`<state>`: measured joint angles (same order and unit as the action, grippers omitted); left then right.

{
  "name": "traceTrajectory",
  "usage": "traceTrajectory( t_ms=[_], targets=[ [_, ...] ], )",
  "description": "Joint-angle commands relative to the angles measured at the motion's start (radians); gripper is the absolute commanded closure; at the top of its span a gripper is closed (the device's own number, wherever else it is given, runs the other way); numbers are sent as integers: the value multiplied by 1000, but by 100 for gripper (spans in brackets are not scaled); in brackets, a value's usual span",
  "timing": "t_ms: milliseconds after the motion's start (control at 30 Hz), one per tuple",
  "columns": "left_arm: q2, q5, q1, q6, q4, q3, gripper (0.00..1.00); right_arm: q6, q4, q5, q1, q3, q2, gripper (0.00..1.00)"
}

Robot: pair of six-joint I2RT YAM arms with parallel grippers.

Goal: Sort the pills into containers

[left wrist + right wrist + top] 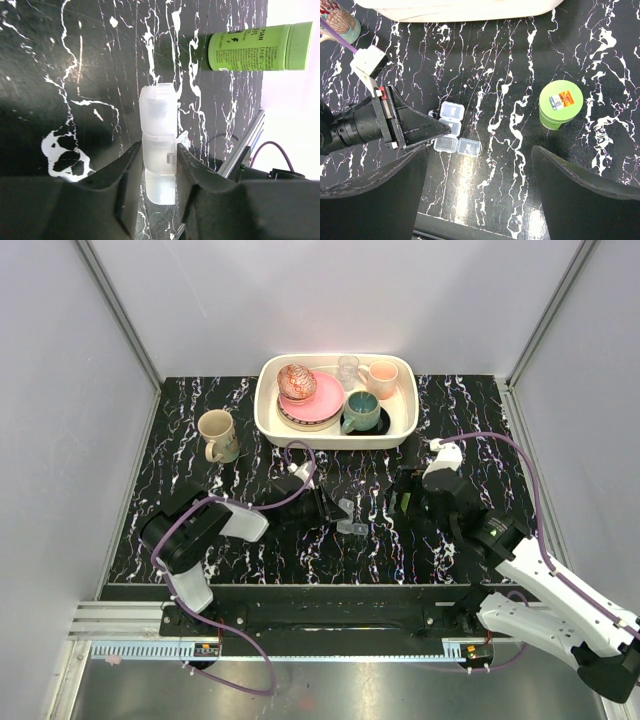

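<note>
— What is the setting?
— A black marble-patterned counter (470,410) veined in white, boxed in by plain pale walls.

— And the containers?
— The short strip of three small clear plastic square containers (350,518) lies flat near the middle of the counter, between the ends of the two arms. Seen from the right wrist, a small lid looks flipped open to one side at one end. The plastic is see-through, and I can see no pills inside.

— Who has it?
— The left arm (205,525) reaches in from the left. The left arm's jaws are opening around the strip, with a dark finger (125,185) at each long side.

— The other arm?
— The right arm (540,575) comes in from the right. The right arm's jaws stand wide apart above the counter, holding nothing. A small green cylindrical bottle (561,102) stands upright close by them, apart from the strip and to its right.

— Farther out?
— A beige ceramic mug (217,435) stands at the back left. A white oblong tray (265,410) sits at the back centre. It holds a pink plate (325,405) with a reddish patterned rounded piece (297,382) on it. It also holds a clear glass (348,370), a pale pink mug (382,378) and a teal mug (362,412).
</note>
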<state>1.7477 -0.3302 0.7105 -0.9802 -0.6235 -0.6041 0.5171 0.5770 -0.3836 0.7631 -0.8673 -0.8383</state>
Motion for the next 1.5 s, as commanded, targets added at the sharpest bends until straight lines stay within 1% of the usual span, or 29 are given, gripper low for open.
traceTrajectory(
  t_ms=[0, 67, 100, 233, 367, 467, 533, 567, 600, 667, 700, 767, 800, 933, 1000, 1200, 1233, 1267, 1467],
  targets=[
    [3, -29, -11, 11, -39, -7, 59, 11, 0, -23, -11, -22, 5, 10],
    [12, -29, -11, -9, -61, 16, 55, 14, 0, -26, -12, -25, 2, 10],
    [13, -30, -13, -18, -88, 26, 48, 14, 0, -28, -13, -27, 1, 9],
    [21, -27, -11, -60, -156, 81, 41, 18, 1, -29, -15, -30, -2, 9],
    [4, -14, -13, -81, -185, 145, 40, 17, 1, -35, -16, -32, -4, 9],
    [-30, 0, -13, -80, -174, 177, 39, 14, 1, -44, -19, -30, -5, 9],
    [-74, 17, -11, -71, -139, 191, 38, 14, 4, -57, -21, -35, -8, 9],
    [-94, 26, -11, -55, -116, 199, 36, 14, 12, -64, -24, -36, -19, 8],
    [-115, 39, -13, -45, -55, 201, 35, 12, 18, -73, -27, -45, -27, 8],
    [-195, 85, -11, -9, 25, 199, 31, 12, 36, -80, -39, -58, -57, 7],
    [-227, 106, -13, 6, 121, 193, 30, 9, 43, -83, -42, -70, -68, 6],
    [-309, 169, -11, 49, 229, 166, 28, 4, 56, -77, -62, -81, -105, 5],
    [-333, 187, -11, 61, 330, 156, 26, 0, 61, -64, -73, -93, -120, 1],
    [-468, 278, -9, 107, 505, 125, 22, -15, 78, -18, -136, -119, -189, 0],
    [-534, 296, -8, 127, 577, 110, 20, -17, 80, 30, -197, -124, -226, 0],
    [-632, 327, 1, 149, 700, 84, 11, -43, 57, 104, -317, -130, -324, 0],
    [-642, 326, 3, 147, 706, 86, 6, -49, 41, 112, -323, -130, -337, 0],
    [-651, 350, 4, 149, 719, 84, 5, -55, 31, 121, -329, -130, -361, 0],
    [-694, 367, 7, 141, 742, 99, 4, -72, -5, 132, -346, -128, -436, 1]
  ],
)
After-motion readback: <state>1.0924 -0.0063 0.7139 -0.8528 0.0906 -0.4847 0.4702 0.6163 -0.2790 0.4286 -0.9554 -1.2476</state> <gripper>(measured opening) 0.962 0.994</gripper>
